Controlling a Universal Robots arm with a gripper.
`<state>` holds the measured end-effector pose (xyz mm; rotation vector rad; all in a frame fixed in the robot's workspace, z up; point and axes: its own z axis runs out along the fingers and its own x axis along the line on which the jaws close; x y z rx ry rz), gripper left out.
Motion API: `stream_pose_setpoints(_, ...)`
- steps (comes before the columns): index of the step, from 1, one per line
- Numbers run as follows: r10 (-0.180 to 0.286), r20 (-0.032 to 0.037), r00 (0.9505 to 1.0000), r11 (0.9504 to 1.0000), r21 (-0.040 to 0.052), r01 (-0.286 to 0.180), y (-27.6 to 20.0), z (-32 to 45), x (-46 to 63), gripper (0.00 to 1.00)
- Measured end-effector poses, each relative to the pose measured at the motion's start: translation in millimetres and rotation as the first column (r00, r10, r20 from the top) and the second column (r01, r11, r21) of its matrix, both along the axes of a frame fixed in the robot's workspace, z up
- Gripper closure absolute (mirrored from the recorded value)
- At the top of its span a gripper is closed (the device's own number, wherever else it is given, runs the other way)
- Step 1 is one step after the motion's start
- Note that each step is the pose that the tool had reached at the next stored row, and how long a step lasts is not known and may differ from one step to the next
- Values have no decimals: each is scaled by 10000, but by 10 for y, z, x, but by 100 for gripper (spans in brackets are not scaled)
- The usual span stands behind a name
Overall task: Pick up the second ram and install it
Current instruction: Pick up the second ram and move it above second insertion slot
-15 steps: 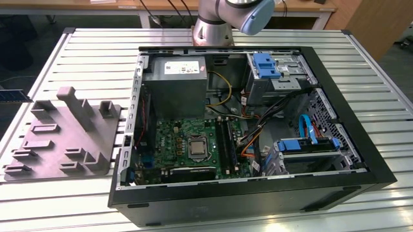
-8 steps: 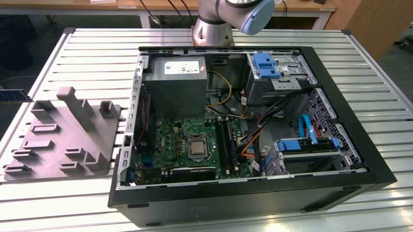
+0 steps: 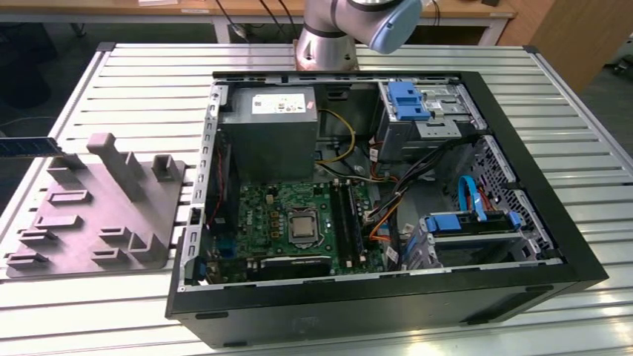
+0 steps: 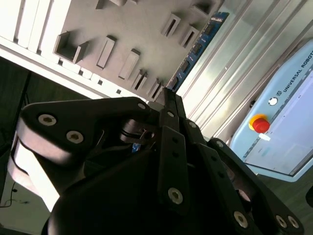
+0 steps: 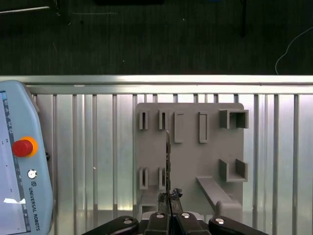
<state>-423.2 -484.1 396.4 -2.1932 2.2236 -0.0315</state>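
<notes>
The second ram (image 4: 197,47) is a thin blue stick with dark chips, and it juts out from my gripper (image 4: 168,96), which is shut on one end of it. In the first wrist view the ram (image 5: 168,159) shows edge-on, rising from the closed fingertips of the gripper (image 5: 169,197). It hangs above the grey slotted block (image 5: 200,161). In the exterior view the blue ram (image 3: 28,146) floats at the far left, over the back corner of the grey block (image 3: 99,211).
An open computer case (image 3: 514,289) lies on the slatted metal table (image 3: 148,81), with the green motherboard (image 3: 277,211), dark memory slots (image 3: 346,215) and grey power supply (image 3: 267,126) inside. A light-blue teach pendant (image 5: 19,171) lies beside the block.
</notes>
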Motion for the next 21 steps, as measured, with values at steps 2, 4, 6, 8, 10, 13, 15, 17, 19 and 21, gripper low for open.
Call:
stream_pose_setpoints(2, -2, -1, 10000, 10000, 0, 2, 0, 16, 0, 89)
stream_pose_setpoints(4, -1, -1, 10000, 10000, 0, 1, 0, 60, 0, 89)
stream_pose_setpoints(6, -1, -1, 10000, 10000, 1, 1, 0, 110, 0, 89)
stream_pose_setpoints(8, -1, 0, 10000, 10000, 2, 1, 0, 149, 0, 89)
stream_pose_setpoints(10, -1, 1, 10000, 10000, 3, 1, 0, 155, 0, 89)
stream_pose_setpoints(13, -1, -1, 10000, 10000, 1, 1, 0, 159, 0, 89)
stream_pose_setpoints(15, 0, -1, 10000, 10000, 2, 0, 0, 160, 4, 89)
stream_pose_setpoints(17, 0, -2, 10000, 10000, 1, 0, 0, 160, 24, 89)
stream_pose_setpoints(19, -1, -1, 10000, 10000, 2, 1, 0, 160, 56, 89)
stream_pose_setpoints(21, -1, -1, 10000, 10000, 2, 1, 0, 160, 91, 89)
